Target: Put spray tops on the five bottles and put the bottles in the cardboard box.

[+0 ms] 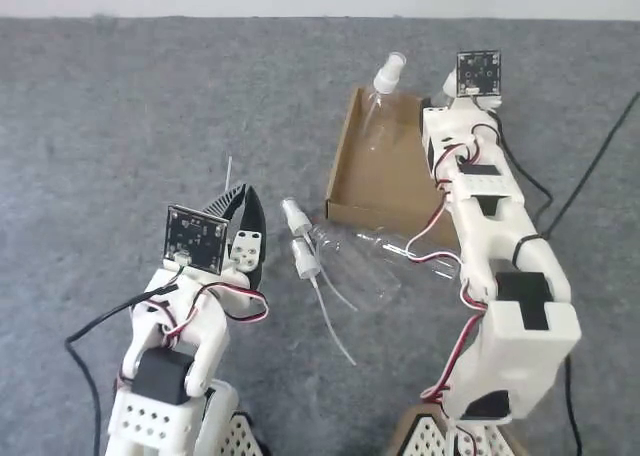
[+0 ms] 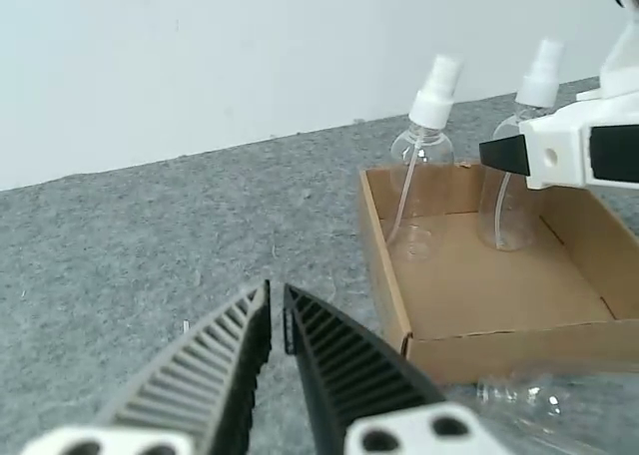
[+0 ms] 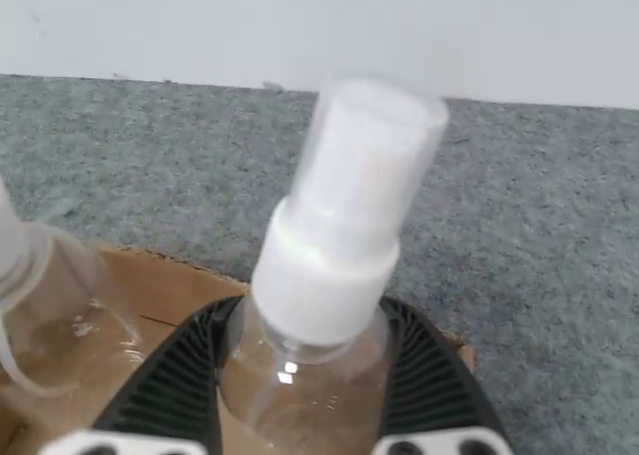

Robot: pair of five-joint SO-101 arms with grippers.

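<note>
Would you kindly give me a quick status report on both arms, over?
Left gripper shut, empty. Right gripper shut on capped bottle in cardboard box. More bottles lying on table.

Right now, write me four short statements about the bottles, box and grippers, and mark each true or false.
1. The right gripper grips a bottle wearing a spray top. True.
2. The cardboard box lies tipped on its side. False: it sits flat, open side up.
3. The left gripper holds a spray top. False: its jaws are closed on nothing.
4. A clear bottle lies on the carpet outside the box. True.
</note>
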